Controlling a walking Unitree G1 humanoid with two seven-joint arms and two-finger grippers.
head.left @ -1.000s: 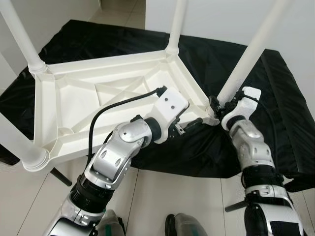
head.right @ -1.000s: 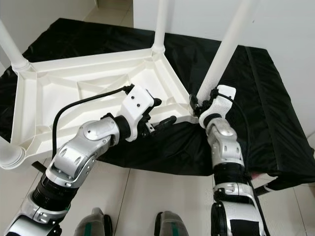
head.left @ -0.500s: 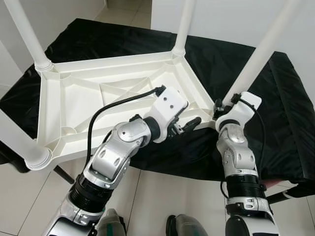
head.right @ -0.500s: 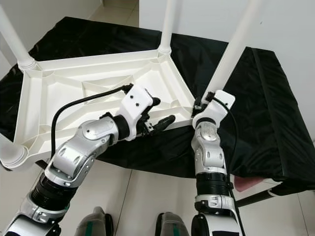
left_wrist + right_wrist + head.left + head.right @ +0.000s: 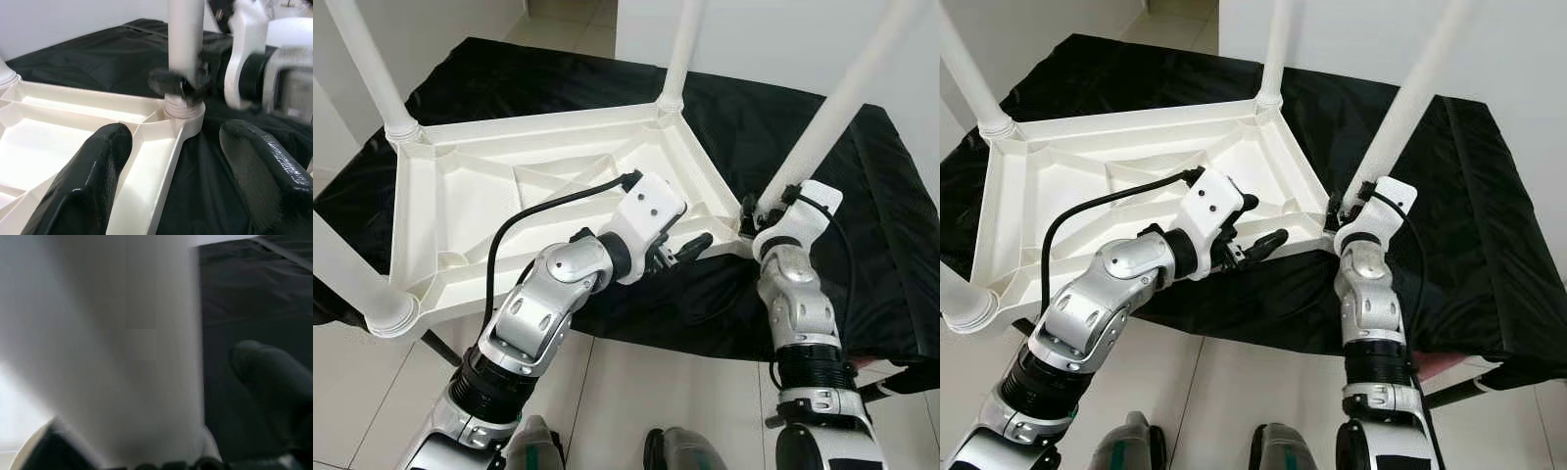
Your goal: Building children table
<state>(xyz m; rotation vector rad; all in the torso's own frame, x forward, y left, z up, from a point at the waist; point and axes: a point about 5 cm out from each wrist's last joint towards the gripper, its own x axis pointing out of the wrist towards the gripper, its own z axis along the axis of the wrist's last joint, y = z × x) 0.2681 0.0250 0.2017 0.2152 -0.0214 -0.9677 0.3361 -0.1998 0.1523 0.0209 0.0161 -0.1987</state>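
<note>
Leg (image 5: 842,108) fitting is under way at the upturned tabletop's (image 5: 460,196) near corner, right gripper open around the leg, left gripper (image 5: 680,253) spread idle; seating is needed next.

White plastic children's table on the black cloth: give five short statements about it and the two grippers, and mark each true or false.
1. The white plastic children's table lies upside down on the black cloth. True.
2. The right gripper is at the base of a white table leg. True.
3. The left gripper is clamped on that leg. False: it is open, near the table's edge.
4. The table shows three legs. False: four stand up.
5. The cloth is red. False: black.
</note>
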